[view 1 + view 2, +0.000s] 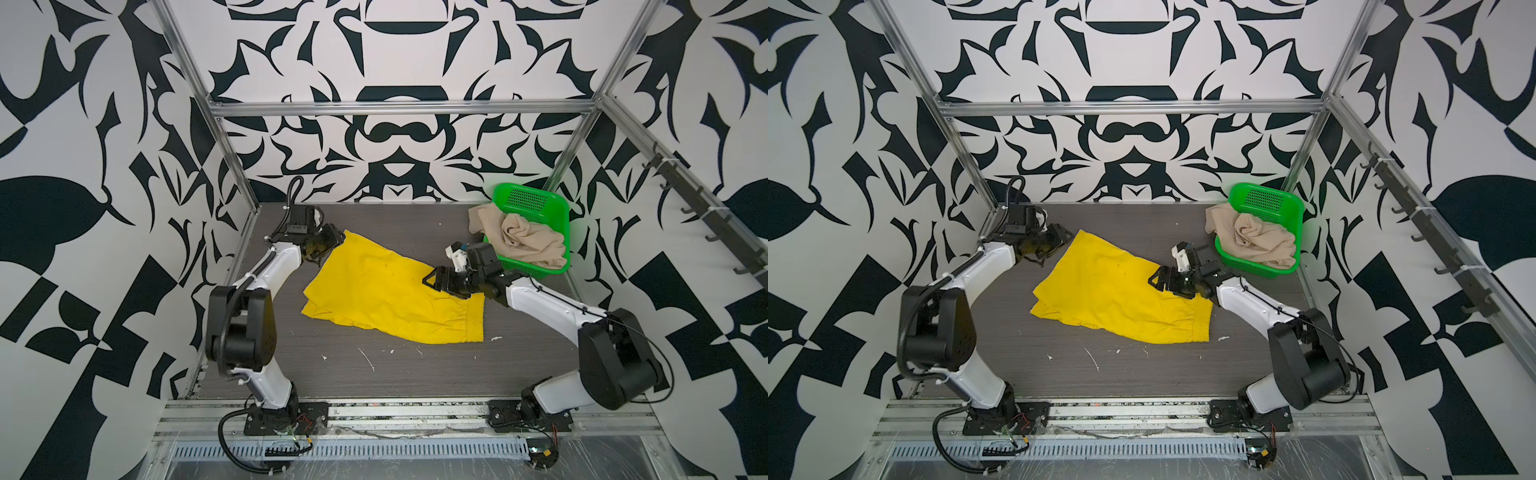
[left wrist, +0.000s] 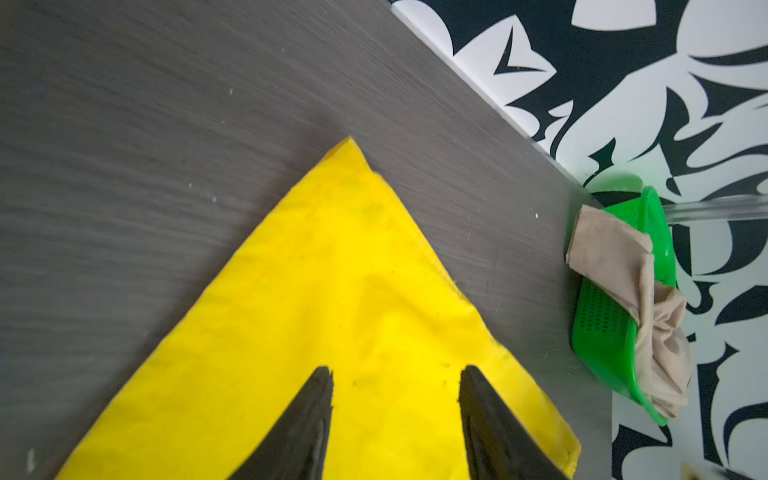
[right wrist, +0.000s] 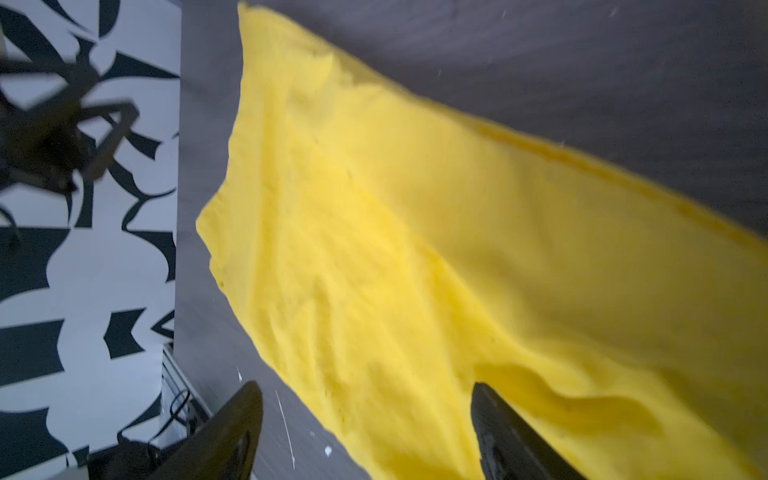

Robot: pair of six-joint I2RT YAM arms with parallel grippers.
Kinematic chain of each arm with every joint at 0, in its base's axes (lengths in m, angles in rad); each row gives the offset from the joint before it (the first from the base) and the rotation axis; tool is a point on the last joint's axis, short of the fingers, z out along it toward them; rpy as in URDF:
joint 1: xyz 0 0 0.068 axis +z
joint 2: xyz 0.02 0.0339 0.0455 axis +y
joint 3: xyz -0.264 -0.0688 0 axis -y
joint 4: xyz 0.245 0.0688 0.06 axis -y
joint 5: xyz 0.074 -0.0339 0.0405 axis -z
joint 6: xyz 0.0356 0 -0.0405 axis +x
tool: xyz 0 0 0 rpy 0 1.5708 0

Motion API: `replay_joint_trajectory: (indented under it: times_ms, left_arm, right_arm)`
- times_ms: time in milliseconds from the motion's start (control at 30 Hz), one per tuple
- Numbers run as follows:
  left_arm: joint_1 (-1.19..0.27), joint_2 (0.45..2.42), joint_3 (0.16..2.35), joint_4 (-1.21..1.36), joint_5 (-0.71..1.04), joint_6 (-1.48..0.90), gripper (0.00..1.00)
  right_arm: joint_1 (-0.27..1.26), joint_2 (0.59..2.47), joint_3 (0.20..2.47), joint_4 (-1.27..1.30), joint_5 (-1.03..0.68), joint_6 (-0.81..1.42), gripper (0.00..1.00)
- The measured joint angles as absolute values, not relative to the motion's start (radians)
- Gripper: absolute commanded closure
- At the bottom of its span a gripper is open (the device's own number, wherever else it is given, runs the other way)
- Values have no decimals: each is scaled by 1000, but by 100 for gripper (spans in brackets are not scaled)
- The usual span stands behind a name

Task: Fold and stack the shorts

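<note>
Left wrist: grey tabletop, patterned wall, yellow shorts

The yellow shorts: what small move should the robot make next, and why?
Probably lower both arms' jaws and close them on the cloth. The yellow shorts lie spread on the table, not yet folded. The left jaws and the right jaws both stand open over the shorts, gripping nothing.

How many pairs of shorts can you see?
2. The yellow shorts lie spread in the middle of the table. The beige shorts are crumpled in the green basket at the back right, hanging over its rim. More could hide underneath them.
</note>
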State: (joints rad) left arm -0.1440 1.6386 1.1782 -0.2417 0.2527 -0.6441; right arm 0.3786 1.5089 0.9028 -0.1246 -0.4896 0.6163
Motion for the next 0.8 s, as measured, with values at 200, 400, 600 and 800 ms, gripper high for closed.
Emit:
replay_joint_trajectory:
  times_ms: [200, 400, 600, 800]
  left_arm:
    - [-152, 1575, 883, -230, 210, -703, 47]
    - [-150, 1495, 730, -268, 139, -776, 47]
    - [-144, 1378, 619, -275, 69, -835, 47]
    - [-120, 1230, 526, -326, 16, -891, 47]
  right_arm:
    - [358, 1695, 978, -120, -493, 595, 19]
    - [360, 1782, 1011, -149, -488, 569, 19]
    - [405, 1835, 1045, -121, -487, 573, 19]
    - [475, 1912, 1119, -49, -498, 598, 18]
